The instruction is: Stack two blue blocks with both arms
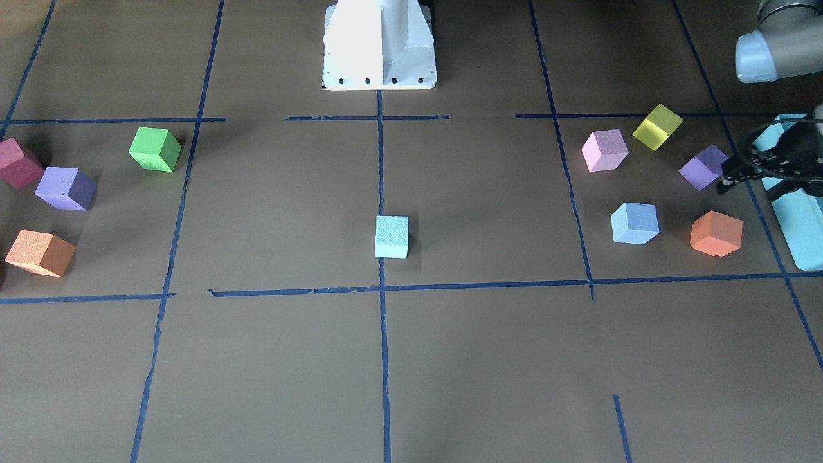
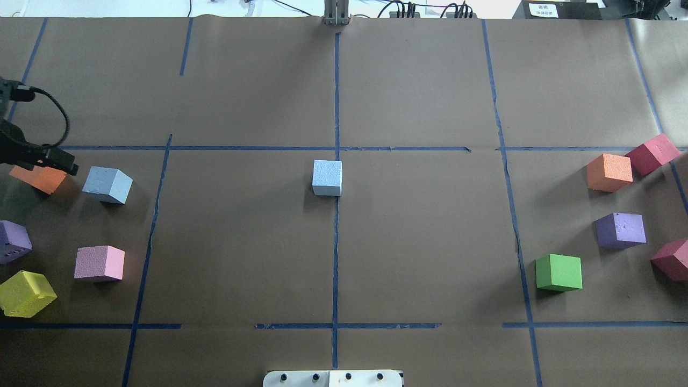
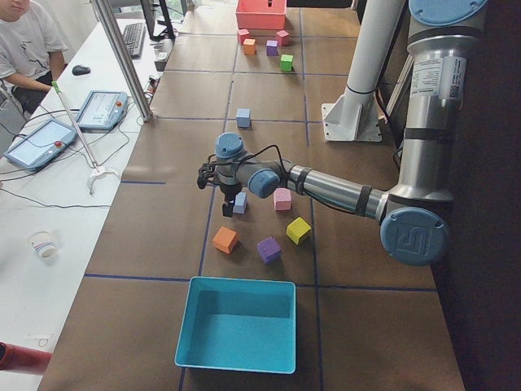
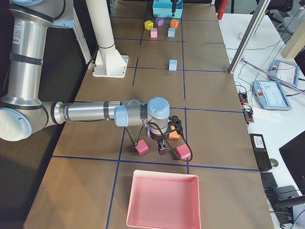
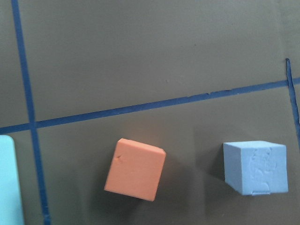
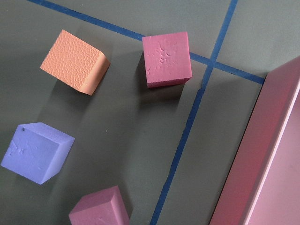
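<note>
Stacking has not begun: both blue blocks lie on the table (image 2: pixel 419 247), well apart. The cyan block (image 2: pixel 327 177) sits alone on the centre tape line, square to it, and looks like a ready base. The sky-blue block (image 2: pixel 107 184) sits in the cluster on the robot's left, turned askew to the tape. The left claw (image 2: pixel 67 166) hangs over that cluster, above the orange block (image 2: pixel 40 178) and just beside the sky-blue block. Its wrist view puts the sky-blue block low and to the right, off centre. It carries nothing that I can see, and its fingers are spread wide. The right claw (image 4: pixel 161 148) shows only in the side view. It hovers over the red and purple blocks at the table's other end, far from either blue block, and I cannot tell its state. The step in hand appears to be the left arm's approach to the sky-blue block. The next move calls for shifting the claw sideways until it is centred over that block. It should then turn to meet the block's flat sides, clear of the orange neighbour, before descending to grip it.
</note>
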Controlling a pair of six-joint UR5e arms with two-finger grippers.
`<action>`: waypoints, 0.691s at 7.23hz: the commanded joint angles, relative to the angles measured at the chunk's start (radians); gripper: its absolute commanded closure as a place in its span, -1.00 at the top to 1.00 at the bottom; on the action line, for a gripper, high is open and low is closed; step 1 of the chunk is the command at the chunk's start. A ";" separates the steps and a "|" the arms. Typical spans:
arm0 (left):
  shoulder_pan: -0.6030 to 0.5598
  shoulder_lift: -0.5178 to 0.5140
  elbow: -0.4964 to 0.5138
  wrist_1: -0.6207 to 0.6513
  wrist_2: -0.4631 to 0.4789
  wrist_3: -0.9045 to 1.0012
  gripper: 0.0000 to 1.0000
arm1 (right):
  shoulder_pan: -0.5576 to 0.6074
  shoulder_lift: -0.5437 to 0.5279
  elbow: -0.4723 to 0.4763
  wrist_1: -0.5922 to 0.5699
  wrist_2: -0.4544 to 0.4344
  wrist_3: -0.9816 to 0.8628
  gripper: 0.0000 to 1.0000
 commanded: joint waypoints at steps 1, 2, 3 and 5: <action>0.085 -0.024 0.017 -0.027 0.054 -0.069 1.00 | 0.000 -0.001 0.000 0.000 0.000 -0.002 1.00; 0.106 -0.025 0.027 -0.027 0.054 -0.067 1.00 | 0.000 -0.001 0.001 0.000 0.000 -0.004 1.00; 0.116 -0.041 0.053 -0.027 0.054 -0.066 1.00 | 0.000 -0.001 0.001 0.000 0.000 -0.004 1.00; 0.143 -0.076 0.112 -0.027 0.054 -0.067 1.00 | 0.000 -0.001 0.000 0.000 0.000 -0.007 1.00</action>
